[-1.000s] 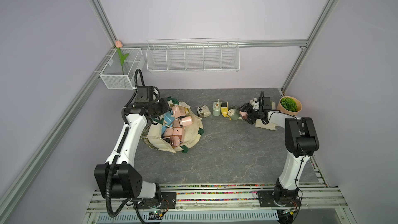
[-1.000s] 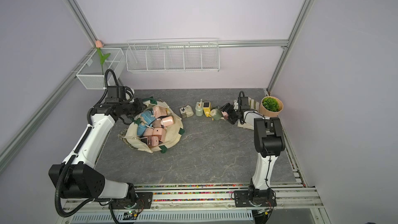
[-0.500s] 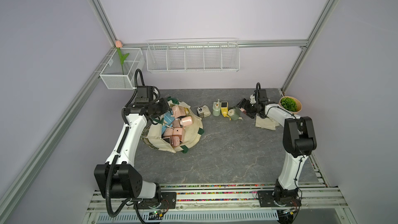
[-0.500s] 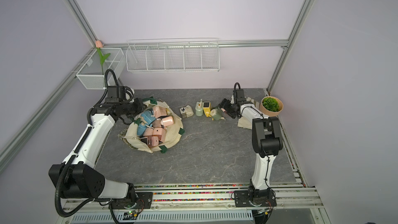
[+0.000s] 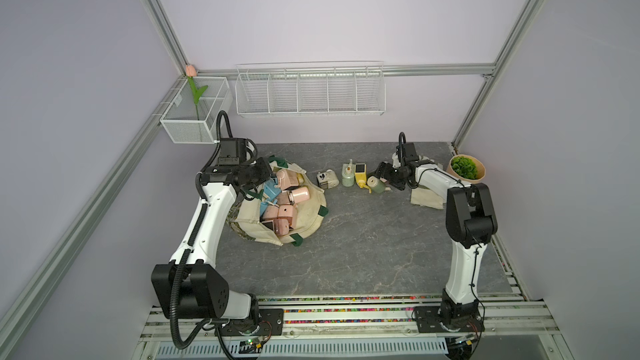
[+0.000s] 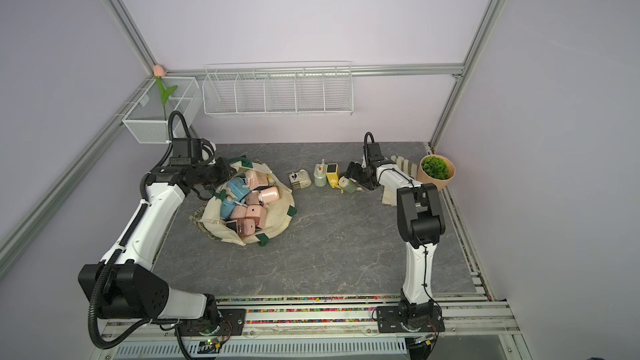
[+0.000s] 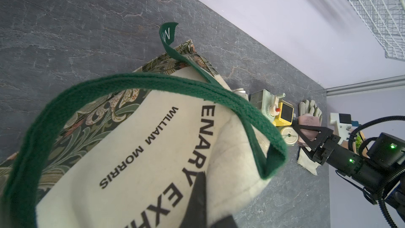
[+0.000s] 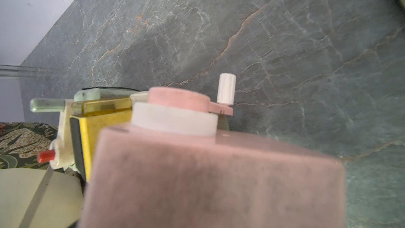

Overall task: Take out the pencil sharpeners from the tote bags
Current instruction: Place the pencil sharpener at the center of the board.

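Near the desk's (image 5: 363,237) back edge, a pink pencil sharpener (image 7: 308,123) is gripped in the wide-spread right tool (image 5: 385,179), its crank end turned toward the row of four sharpeners (image 5: 348,177) already set out. Bare desk at that row's near end, just under the tool, is judged the set-down spot. Toward the back-left corner, the left tool (image 5: 263,172) is clenched on the rim of the tote bag (image 5: 308,218), printed "WILLIAM MORRIS", where a heap of pink and blue sharpeners (image 5: 282,202) is left.

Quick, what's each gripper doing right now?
Left gripper: closed, pinching the tote bag at its edge.
Right gripper: closed on a pink pencil sharpener.
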`<control>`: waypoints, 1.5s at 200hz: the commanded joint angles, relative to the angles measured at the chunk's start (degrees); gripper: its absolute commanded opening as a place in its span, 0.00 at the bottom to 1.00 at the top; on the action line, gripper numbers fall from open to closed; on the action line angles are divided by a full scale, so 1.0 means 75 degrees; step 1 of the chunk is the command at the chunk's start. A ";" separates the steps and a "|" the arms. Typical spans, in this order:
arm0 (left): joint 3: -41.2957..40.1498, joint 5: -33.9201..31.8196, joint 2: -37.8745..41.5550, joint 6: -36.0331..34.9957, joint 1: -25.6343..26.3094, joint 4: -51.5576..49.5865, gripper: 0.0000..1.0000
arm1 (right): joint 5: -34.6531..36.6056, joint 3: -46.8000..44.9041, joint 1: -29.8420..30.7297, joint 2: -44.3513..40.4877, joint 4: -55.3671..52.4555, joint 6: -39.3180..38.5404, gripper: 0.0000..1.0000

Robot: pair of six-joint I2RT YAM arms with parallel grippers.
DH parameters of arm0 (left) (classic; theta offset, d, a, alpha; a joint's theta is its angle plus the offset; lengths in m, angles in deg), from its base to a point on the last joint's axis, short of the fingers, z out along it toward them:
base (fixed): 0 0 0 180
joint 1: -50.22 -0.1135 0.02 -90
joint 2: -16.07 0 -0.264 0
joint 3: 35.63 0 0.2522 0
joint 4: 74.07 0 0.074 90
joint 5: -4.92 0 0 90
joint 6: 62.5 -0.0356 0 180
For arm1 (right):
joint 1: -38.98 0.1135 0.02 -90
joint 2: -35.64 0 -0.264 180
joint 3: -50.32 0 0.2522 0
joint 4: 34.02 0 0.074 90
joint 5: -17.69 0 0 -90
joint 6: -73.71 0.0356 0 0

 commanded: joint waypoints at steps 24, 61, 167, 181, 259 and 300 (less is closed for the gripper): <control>-0.0012 0.0185 0.0146 -0.0010 0.0004 -0.0135 0.00 | -0.0404 -0.0486 -0.0378 -0.0680 0.0272 -0.0053 0.90; -0.0009 0.0198 0.0152 -0.0012 0.0002 -0.0135 0.00 | -0.0720 -0.0575 -0.0490 -0.0996 0.0202 -0.0154 0.90; -0.0021 0.0186 0.0166 -0.0007 0.0001 -0.0135 0.00 | -0.0412 -0.1149 -0.0412 -0.1681 0.0289 -0.0247 0.90; -0.0021 0.0179 0.0166 -0.0007 0.0001 -0.0135 0.00 | -0.0457 -0.1204 -0.0398 -0.1737 0.0231 -0.0299 0.90; -0.0009 0.0186 0.0166 -0.0006 0.0002 -0.0135 0.00 | -0.1022 -0.1685 0.0259 -0.2608 0.0689 -0.0642 0.95; -0.0027 0.0170 0.0155 -0.0018 0.0001 -0.0135 0.00 | -0.1050 -0.1967 0.1594 -0.3427 0.0931 -0.1203 0.99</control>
